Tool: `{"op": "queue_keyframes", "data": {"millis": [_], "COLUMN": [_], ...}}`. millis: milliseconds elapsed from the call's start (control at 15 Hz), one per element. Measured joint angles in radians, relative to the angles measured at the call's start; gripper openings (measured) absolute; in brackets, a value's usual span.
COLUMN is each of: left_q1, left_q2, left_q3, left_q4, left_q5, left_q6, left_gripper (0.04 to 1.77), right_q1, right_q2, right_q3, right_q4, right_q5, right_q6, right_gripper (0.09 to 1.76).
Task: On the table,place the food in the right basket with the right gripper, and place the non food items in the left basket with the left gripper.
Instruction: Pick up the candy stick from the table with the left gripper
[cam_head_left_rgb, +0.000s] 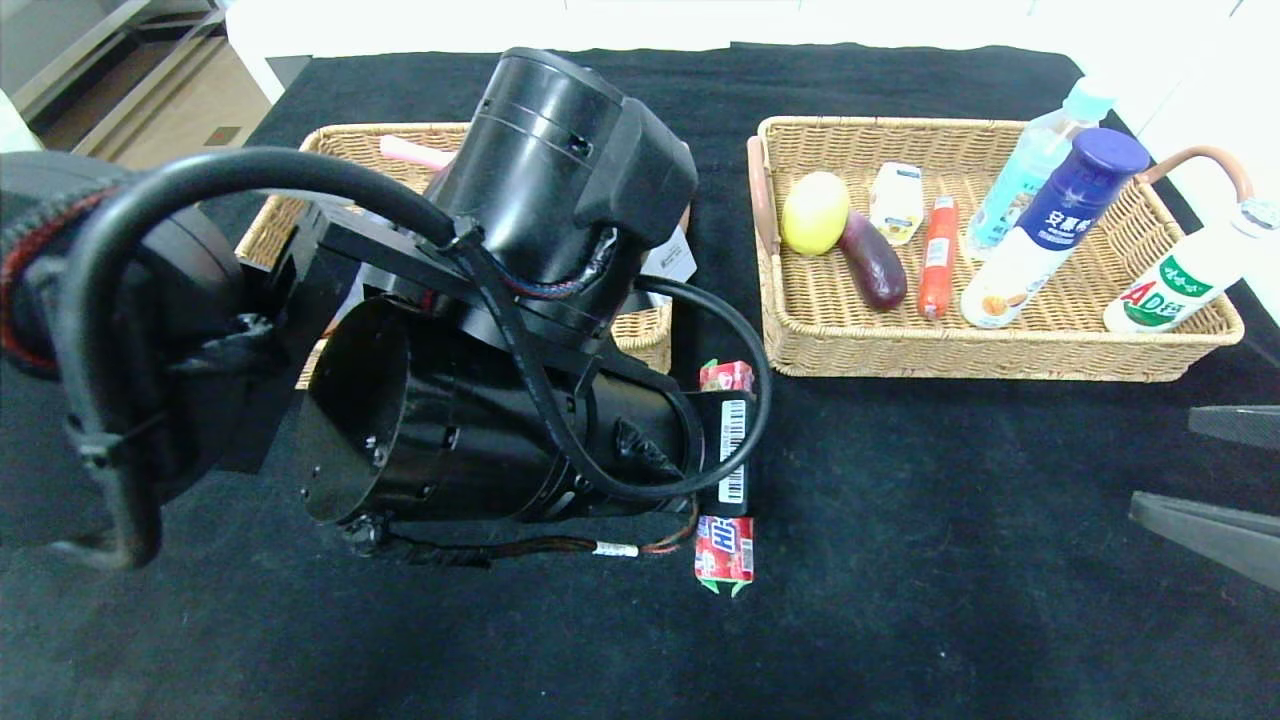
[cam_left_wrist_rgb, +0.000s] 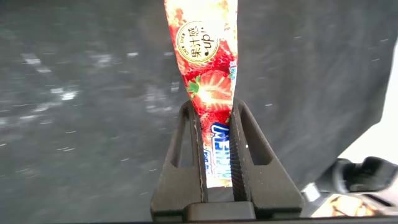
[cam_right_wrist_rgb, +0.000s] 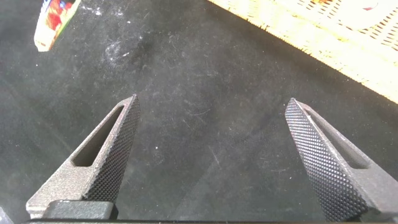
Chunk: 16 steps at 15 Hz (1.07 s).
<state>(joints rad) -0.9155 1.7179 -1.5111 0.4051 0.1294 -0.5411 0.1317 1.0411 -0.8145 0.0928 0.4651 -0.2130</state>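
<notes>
Red candy stick (cam_left_wrist_rgb: 208, 93) is held up over the black table (cam_head_left_rgb: 950, 560), just near of the gap between the two baskets. Left gripper (cam_left_wrist_rgb: 216, 155), reaching down over it, is pinching it between both fingers. As food, it is calling for the right basket (cam_head_left_rgb: 1000, 355). Right gripper (cam_right_wrist_rgb: 211, 155) is waiting spread wide, empty, low at right.

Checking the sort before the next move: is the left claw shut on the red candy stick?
Yes, the left claw is closed on the red candy stick, its fingers pressing either side.
</notes>
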Motion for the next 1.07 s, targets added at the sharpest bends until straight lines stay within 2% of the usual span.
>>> {"op": "queue_keyframes", "data": {"millis": [600,733,1067], "left_q1": [-0.071,-0.077,-0.080], "left_q2": [0.134,0.159,0.201], "left_q3": [-0.004,-0.007,-0.015], "left_q4": [-0.148,-0.153,-0.173], "left_q5": [-0.017,-0.040,-0.044], "left_q6": [-0.070,-0.077,-0.079], "left_gripper": [0.31,0.31,0.31], "right_q1": [-0.009,-0.010,-0.011], "right_q2": [0.004,0.004,0.004], "right_q3": [-0.003,-0.003,-0.003], "right_q4": [-0.001,-0.001,-0.001], "right_q5": [0.000,0.000,0.000], "right_q6": [0.000,0.000,0.000], "right_gripper": [1.71,1.71,1.71]}}
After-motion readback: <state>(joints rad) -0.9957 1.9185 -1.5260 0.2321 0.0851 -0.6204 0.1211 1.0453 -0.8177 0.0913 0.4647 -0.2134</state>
